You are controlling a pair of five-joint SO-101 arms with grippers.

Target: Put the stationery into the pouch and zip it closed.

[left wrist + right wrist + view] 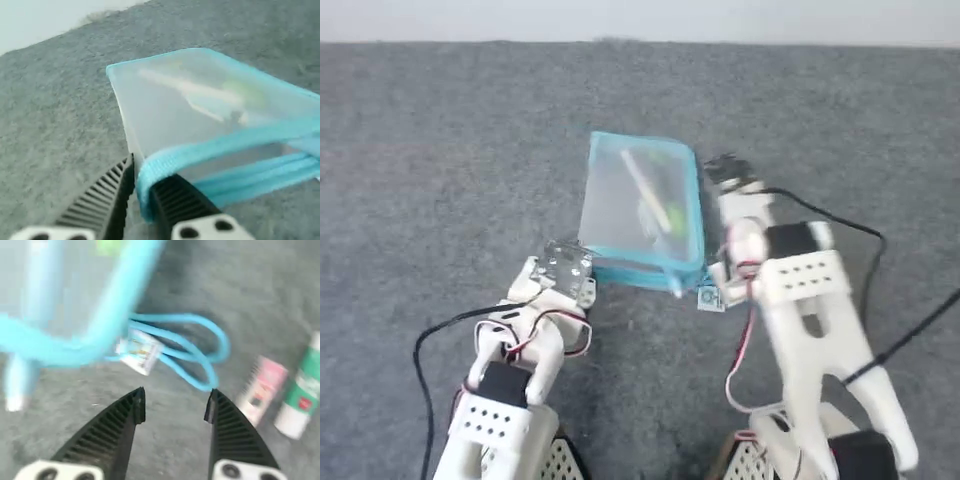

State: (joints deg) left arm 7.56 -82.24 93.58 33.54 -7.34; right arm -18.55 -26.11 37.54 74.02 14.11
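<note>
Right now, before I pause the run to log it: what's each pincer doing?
Left pincer: closed on the edge of the translucent blue-trimmed plastic pouch.
Right pincer: open, holding nothing.

- The pouch (pixel 640 205) is made of smooth, frosted plastic, bordered with woven cyan cloth edging (pixel 225 145).
- Clamped on that edging, the left gripper (pixel 142 175) has fingers (pixel 100 195) formed of ribbed, matt black plastic.
- Under that gripper, the table (pixel 440 150) is covered in rough grey cloth.
- Just ahead of the right gripper (pixel 176 394), a smooth cyan cord (pixel 222 342) is seen.
</note>
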